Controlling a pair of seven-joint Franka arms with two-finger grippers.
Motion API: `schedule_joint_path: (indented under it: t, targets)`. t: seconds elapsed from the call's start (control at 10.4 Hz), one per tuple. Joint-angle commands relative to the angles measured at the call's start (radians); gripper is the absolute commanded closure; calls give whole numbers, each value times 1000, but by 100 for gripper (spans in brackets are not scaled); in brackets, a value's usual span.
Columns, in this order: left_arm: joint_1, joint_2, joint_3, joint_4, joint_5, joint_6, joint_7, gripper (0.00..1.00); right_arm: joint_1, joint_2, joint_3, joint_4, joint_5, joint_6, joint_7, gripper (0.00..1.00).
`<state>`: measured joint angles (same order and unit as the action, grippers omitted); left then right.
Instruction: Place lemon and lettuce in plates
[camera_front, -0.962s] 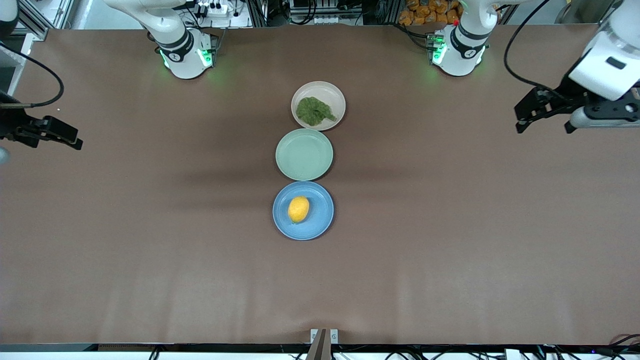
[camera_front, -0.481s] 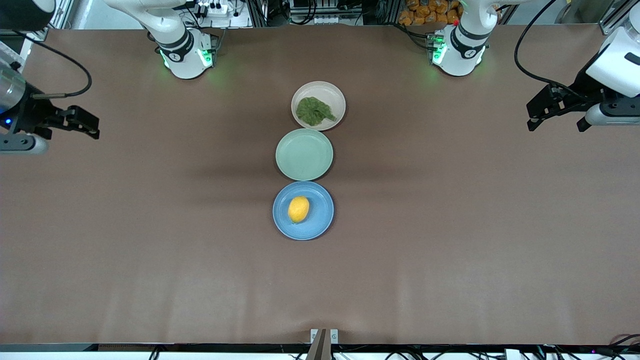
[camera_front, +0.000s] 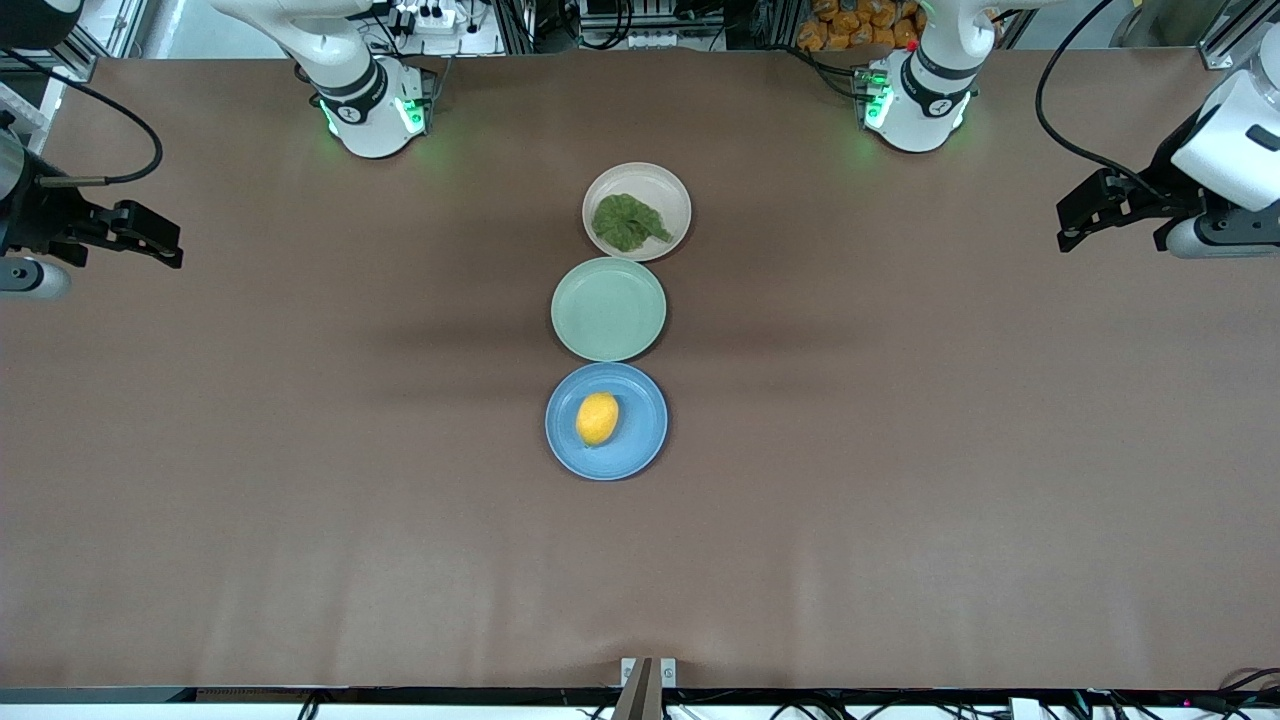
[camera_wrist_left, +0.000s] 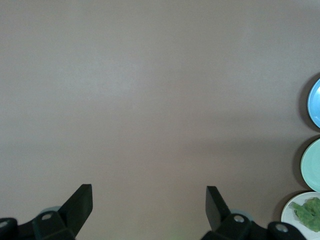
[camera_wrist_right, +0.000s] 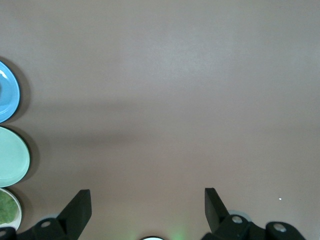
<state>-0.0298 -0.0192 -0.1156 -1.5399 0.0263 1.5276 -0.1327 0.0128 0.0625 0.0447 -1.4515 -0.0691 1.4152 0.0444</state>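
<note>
The yellow lemon (camera_front: 597, 418) lies in the blue plate (camera_front: 640, 445), the plate nearest the front camera. The green lettuce (camera_front: 627, 222) lies in the pale pink-beige plate (camera_front: 665, 183), the farthest of the row. My left gripper (camera_front: 1068, 228) is open and empty over bare table at the left arm's end. My right gripper (camera_front: 166, 243) is open and empty over bare table at the right arm's end. The left wrist view shows open fingers (camera_wrist_left: 80, 202), the lettuce (camera_wrist_left: 309, 209) and the blue plate's edge (camera_wrist_left: 314, 102). The right wrist view shows open fingers (camera_wrist_right: 80, 205) and the blue plate's edge (camera_wrist_right: 9, 92).
An empty mint green plate (camera_front: 608, 308) sits between the blue and pink-beige plates; it also shows in the left wrist view (camera_wrist_left: 312, 165) and the right wrist view (camera_wrist_right: 12, 157). Brown table cloth (camera_front: 900, 450) spreads wide on both sides of the plates.
Both arms have shifted at the table's ends. The right gripper swung up and toward the centre, then drew back slightly. The left gripper moved outward. The lemon, lettuce and plates have not moved.
</note>
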Motion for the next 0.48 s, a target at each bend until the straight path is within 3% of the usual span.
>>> schedule_joint_path:
  t: [0.0, 0.38]
  targets:
    - [-2, -7, 10, -23, -17, -14, 16, 0, -30, -15, 21, -6, 22, 1, -11, 0]
    - [-1, -4, 19, -38, -23, 14, 24, 0, -45, -13, 17, -6, 40, 25, -11, 0]
